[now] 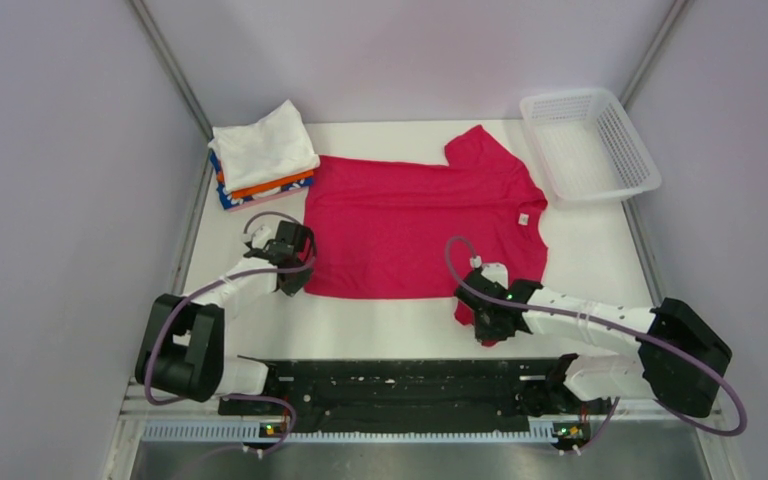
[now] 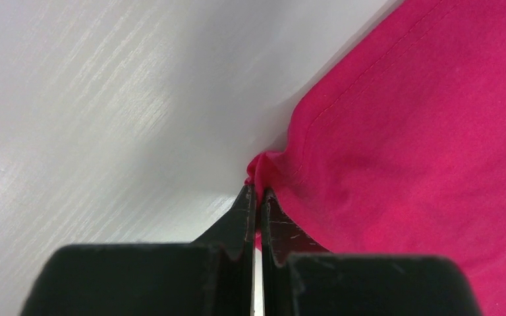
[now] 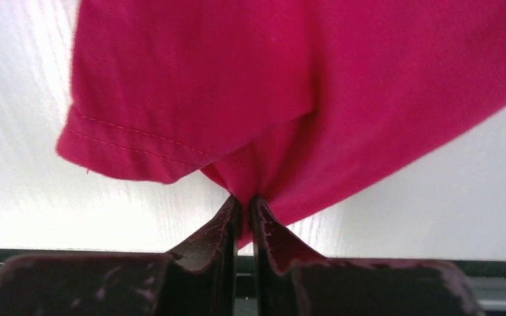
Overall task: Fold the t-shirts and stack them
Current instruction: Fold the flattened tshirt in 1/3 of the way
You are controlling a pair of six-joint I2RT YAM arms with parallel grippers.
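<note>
A crimson-pink t-shirt (image 1: 415,215) lies spread on the white table, its small white neck tag (image 1: 524,218) at the right. My left gripper (image 1: 293,283) is shut on the shirt's near left hem corner (image 2: 267,164). My right gripper (image 1: 484,322) is shut on the near sleeve of the shirt (image 3: 250,178), and cloth bunches between its fingers. A stack of folded t-shirts (image 1: 263,155), white on top of orange, blue-patterned and pale pink, sits at the back left.
A white plastic mesh basket (image 1: 588,143) stands at the back right corner. Bare white table (image 1: 390,320) lies between the shirt's near edge and the black base rail (image 1: 400,385).
</note>
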